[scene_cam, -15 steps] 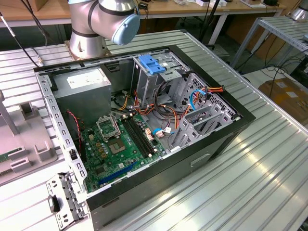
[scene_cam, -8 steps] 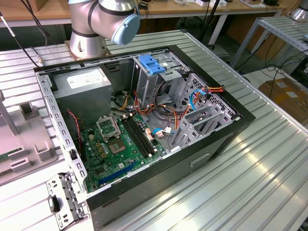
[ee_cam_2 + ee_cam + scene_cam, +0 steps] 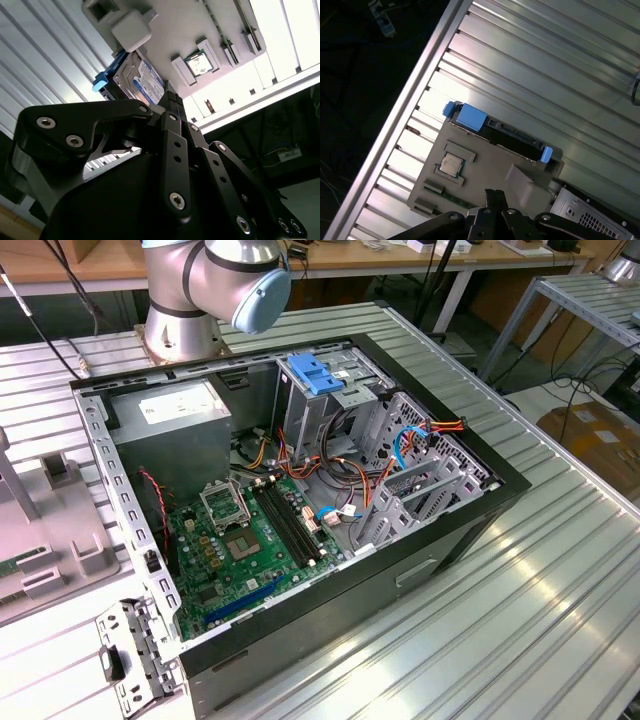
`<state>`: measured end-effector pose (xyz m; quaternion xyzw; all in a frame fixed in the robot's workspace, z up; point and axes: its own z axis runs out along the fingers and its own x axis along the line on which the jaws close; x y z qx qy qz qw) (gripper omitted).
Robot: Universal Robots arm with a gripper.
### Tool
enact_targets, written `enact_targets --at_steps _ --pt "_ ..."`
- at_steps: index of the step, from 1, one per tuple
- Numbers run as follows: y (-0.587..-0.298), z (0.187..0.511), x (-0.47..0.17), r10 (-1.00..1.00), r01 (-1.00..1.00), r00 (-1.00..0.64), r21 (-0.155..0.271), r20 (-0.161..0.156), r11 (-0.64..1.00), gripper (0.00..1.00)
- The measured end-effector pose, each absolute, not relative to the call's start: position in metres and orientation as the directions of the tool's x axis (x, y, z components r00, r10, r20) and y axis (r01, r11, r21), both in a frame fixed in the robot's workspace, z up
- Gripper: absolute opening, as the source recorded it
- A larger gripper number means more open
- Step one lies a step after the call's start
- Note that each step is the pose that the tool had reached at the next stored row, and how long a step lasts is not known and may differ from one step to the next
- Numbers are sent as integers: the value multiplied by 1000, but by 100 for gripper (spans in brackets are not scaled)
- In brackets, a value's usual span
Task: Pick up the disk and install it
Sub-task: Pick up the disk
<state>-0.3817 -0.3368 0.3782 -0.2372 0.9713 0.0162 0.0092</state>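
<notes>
We log the disk [image 3: 515, 136] edge-up in the grey holder [image 3: 485, 170], seemingly for pinching; hand [image 3: 494, 193] over the holder, closed, empty.

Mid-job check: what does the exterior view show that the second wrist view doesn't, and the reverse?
Exterior view: the open computer case with its motherboard, power supply and the blue bracket on the drive cage. Second wrist view: the disk, a processor chip near it, and the gripper pointing toward them. Shared: the grey tray and the ribbed table.
</notes>
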Motion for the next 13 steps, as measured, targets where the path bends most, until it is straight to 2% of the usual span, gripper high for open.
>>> enact_targets --at_steps 5,8,13 --pt "-337 378 -382 -490 -491 -871 27 -26 871 11" --pt "-337 378 -382 -610 -610 -792 27 -25 792 11" --pt "-337 378 -382 -648 -648 -762 27 -25 761 11"
